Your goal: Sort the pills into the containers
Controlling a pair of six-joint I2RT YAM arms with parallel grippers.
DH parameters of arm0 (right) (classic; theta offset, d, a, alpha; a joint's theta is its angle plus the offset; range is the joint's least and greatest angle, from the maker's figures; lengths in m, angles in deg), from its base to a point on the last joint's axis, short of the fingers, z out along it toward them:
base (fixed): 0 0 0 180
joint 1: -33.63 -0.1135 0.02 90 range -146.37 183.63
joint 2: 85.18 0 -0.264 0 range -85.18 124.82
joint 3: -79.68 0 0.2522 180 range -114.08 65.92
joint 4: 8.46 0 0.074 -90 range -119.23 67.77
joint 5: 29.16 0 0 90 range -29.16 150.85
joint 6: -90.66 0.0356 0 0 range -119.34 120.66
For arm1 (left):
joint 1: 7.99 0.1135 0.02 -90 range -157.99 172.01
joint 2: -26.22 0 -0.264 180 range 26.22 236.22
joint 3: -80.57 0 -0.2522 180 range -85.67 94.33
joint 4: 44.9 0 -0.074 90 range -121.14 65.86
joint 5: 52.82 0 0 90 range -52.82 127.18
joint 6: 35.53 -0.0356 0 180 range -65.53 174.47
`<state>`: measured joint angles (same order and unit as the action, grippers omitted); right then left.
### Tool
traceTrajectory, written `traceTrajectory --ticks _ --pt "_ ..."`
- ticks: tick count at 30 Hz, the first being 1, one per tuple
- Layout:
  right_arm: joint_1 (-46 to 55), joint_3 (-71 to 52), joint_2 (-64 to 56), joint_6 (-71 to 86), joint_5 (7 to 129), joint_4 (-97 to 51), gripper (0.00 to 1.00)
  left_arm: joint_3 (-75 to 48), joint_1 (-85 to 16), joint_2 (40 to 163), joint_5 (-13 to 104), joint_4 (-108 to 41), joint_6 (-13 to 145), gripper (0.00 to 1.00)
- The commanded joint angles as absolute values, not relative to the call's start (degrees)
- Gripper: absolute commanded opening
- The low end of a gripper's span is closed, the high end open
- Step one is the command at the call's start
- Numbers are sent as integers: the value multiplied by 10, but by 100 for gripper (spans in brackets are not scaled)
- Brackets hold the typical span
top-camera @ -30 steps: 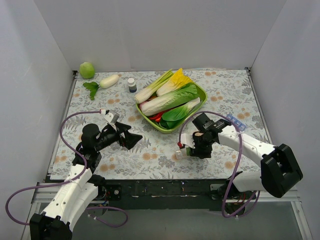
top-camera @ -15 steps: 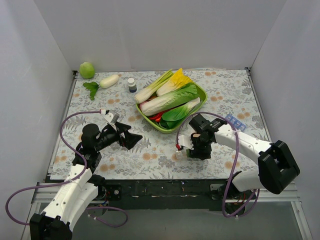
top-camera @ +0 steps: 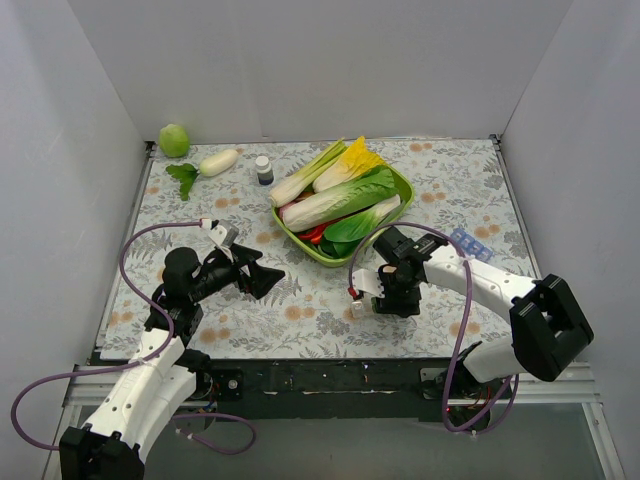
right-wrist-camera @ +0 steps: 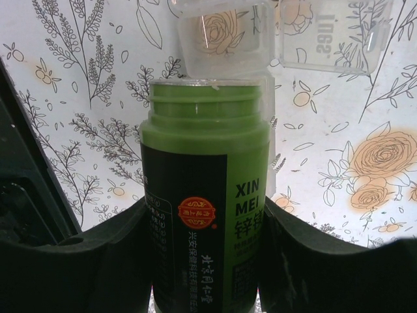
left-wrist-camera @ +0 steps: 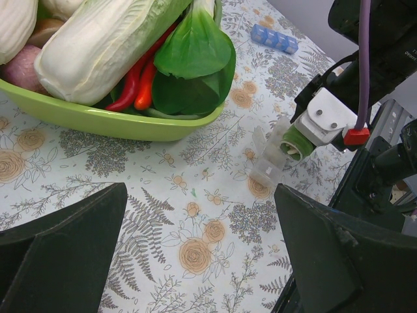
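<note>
Floral tablecloth (top-camera: 300, 315) boxed by white walls (top-camera: 300, 70), left gripper (top-camera: 268, 280) spread wide and empty at lower left, right gripper (top-camera: 388, 292) clamping green bottle (right-wrist-camera: 205, 215), mouth at clear pill-organizer strip (left-wrist-camera: 268, 163), lower centre near the cloth's front edge

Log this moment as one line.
right claw: shut on green bottle, uncapped, mouth at clear pill organizer | organizer: one lid open | left claw: open, holding nothing

There are two pill-organizer strips: one clear strip (left-wrist-camera: 267, 171) and one blue strip (top-camera: 470, 243). There are two bottles: one green bottle (right-wrist-camera: 205, 215) and one small dark bottle (top-camera: 264, 170). One green bowl (left-wrist-camera: 98, 120) holds vegetables, two red chillies (left-wrist-camera: 129, 90) among them. There is one round green fruit (top-camera: 174, 140), one white radish (top-camera: 218, 162) and one leafy sprig (top-camera: 183, 178).
</note>
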<state>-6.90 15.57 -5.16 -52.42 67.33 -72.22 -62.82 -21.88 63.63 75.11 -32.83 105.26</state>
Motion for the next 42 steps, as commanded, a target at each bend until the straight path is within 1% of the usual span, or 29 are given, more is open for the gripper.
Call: traceTrajectory --ticks 1,42 --pt "-75 127 -47 -522 662 -743 1 -621 -221 633 752 -327 1045 98" --pt "-94 104 -21 -511 638 -759 1 -621 -221 637 758 -329 1045 98"
